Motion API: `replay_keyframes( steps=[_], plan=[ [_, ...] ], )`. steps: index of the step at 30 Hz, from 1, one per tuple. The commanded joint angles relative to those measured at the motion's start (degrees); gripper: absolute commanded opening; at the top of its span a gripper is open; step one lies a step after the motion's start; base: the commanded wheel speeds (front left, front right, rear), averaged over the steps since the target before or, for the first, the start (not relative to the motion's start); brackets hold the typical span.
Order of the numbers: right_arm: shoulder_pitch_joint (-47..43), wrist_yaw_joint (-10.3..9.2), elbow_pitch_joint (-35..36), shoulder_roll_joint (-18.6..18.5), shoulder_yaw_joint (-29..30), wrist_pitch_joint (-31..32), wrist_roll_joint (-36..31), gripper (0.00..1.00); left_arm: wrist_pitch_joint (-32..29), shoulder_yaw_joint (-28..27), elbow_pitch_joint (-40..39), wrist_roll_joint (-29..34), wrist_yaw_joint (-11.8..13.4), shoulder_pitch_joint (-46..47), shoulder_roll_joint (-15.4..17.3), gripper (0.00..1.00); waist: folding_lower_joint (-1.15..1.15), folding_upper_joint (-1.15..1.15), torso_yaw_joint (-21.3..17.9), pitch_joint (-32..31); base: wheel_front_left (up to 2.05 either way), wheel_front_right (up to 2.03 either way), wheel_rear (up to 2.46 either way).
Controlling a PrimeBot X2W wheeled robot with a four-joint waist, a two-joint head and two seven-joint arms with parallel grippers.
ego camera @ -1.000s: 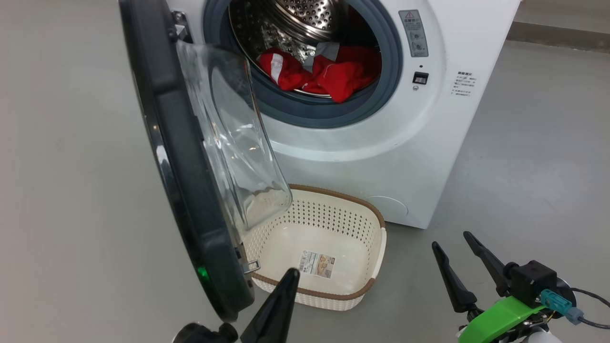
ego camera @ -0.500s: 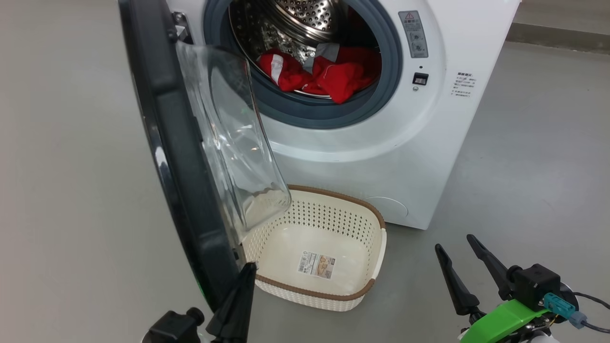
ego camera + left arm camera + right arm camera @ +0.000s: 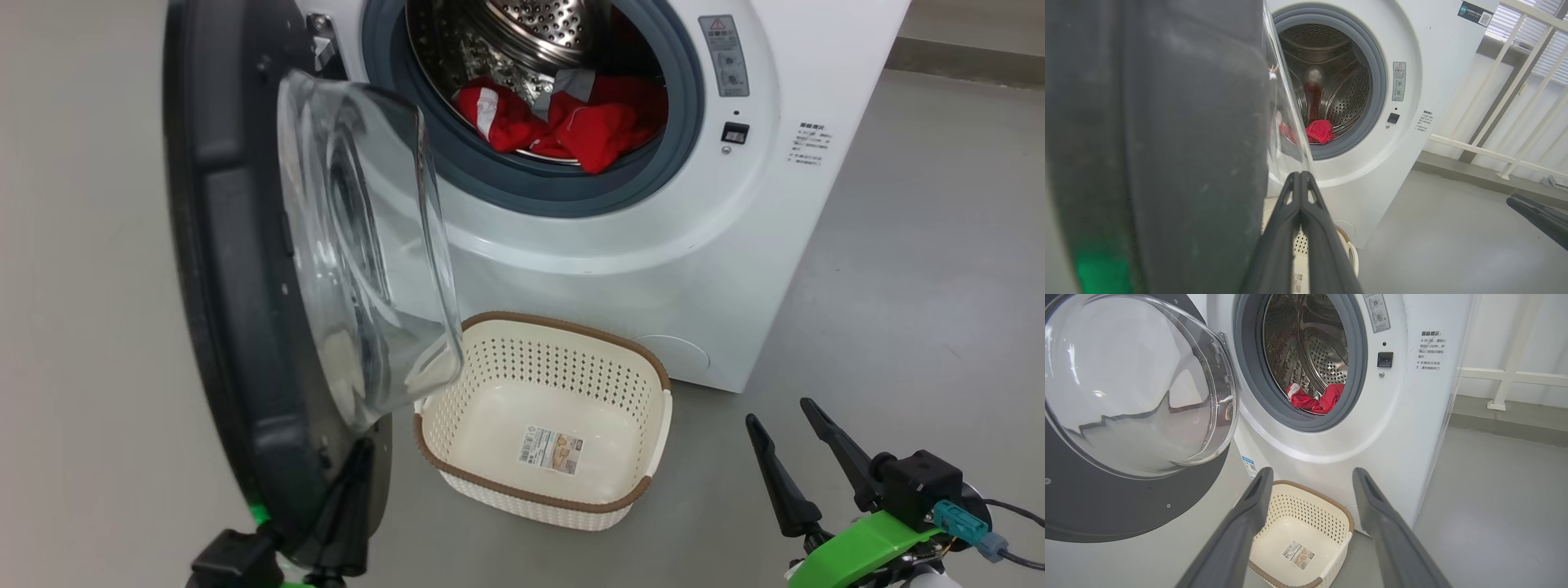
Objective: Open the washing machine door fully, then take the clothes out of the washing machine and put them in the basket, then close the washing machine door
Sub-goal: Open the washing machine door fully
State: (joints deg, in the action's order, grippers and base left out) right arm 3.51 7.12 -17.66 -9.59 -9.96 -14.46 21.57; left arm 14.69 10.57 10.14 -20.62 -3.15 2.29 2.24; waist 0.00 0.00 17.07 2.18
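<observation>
Standing swung out from its hinge at the left of the drum mouth, the washing machine door (image 3: 233,269) is holding its round disc upright, with the inner face turning rightward toward the machine. This face is showing dark, smooth plastic, and a clear glass bowl (image 3: 363,245) is bulging from its middle above the basket's left end.

The washing machine (image 3: 653,269), a glossy white box, is facing the robot with a grey rubber ring (image 3: 522,192) framing a perforated steel drum (image 3: 539,20). The clothes (image 3: 600,131), crumpled red fabric with pale strips, are lying at the drum's front lip.

The basket (image 3: 653,384) is sitting on the grey floor (image 3: 914,286) just before the machine, its long axis running roughly left to right. It is cream plastic with punched walls, a brown woven-look rim and a paper label (image 3: 552,449) inside.

The left fingers (image 3: 357,474) are pressing together, gripping nothing, at the door's lower edge; contact cannot be told. The right fingers (image 3: 767,461) are standing wide apart and empty, right of the basket.
</observation>
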Motion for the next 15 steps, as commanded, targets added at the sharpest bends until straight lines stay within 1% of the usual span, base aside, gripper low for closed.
replay_keyframes(
  steps=[1, 5, 6, 15],
  plan=[
    [0.4, 0.36, 1.6, -0.6, -0.7, -0.5, -0.3, 1.0, 0.3, -3.9, -1.6, 0.9, 0.3, 0.9, 0.6, 0.0, 0.0, 0.0, 0.4, 0.3, 0.0, 0.0, 0.0],
    [0.4, 0.36, 1.7, -0.5, -0.5, -0.5, -0.5, 1.0, 0.3, -7.3, -1.5, 1.4, 0.4, 0.3, 0.9, 0.0, 0.0, 0.0, 0.9, 0.6, 0.0, 0.0, 0.0],
    [0.4, 0.36, 1.7, -0.5, -0.5, -0.5, -0.5, 1.0, 0.3, -7.3, -1.5, 1.4, 0.4, 0.3, 0.9, 0.0, 0.0, 0.0, 0.9, 0.6, 0.0, 0.0, 0.0],
    [1.0, 0.36, 1.7, -0.7, -0.8, -0.5, -0.7, 1.0, 0.3, -15.4, -1.6, 2.4, 0.7, 0.9, 2.1, 0.0, 0.0, 0.0, 1.6, 1.6, 0.0, 0.0, 0.0]
  ],
)
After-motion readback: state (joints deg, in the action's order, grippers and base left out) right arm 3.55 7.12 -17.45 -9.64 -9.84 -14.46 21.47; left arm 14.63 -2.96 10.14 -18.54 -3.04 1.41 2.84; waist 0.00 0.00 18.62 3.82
